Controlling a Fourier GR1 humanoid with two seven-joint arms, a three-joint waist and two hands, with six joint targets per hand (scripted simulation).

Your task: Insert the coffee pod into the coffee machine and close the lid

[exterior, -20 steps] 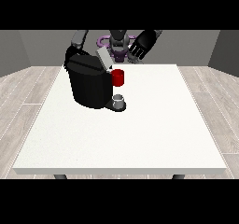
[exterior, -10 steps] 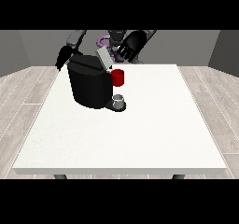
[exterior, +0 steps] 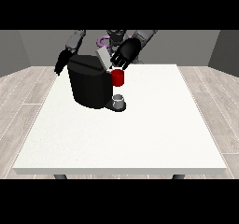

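A bulky black coffee machine [exterior: 91, 85] stands on the white table [exterior: 140, 134], its grey lid [exterior: 103, 58] tilted up. At its two o'clock, the hand at the view's right [exterior: 124, 55] hovers just above the red part beside the lid, fingers curled downward, its grip unclear. The hand at the view's left [exterior: 61, 63] hangs at nine o'clock; I cannot tell its fingers. No pod distinguishable.

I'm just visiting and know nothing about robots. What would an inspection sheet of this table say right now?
Surface: white table, mostly bare.
Job's things: black coffee machine at the back left, lid raised; red part on its front; small grey cup below it.
Clutter: nothing seen.
Hands: hand at the view's right is over the red part, beside the lid; hand at the view's left is beside the machine.
Cables: nothing seen.
Surroundings: wood-look floor, grey walls.
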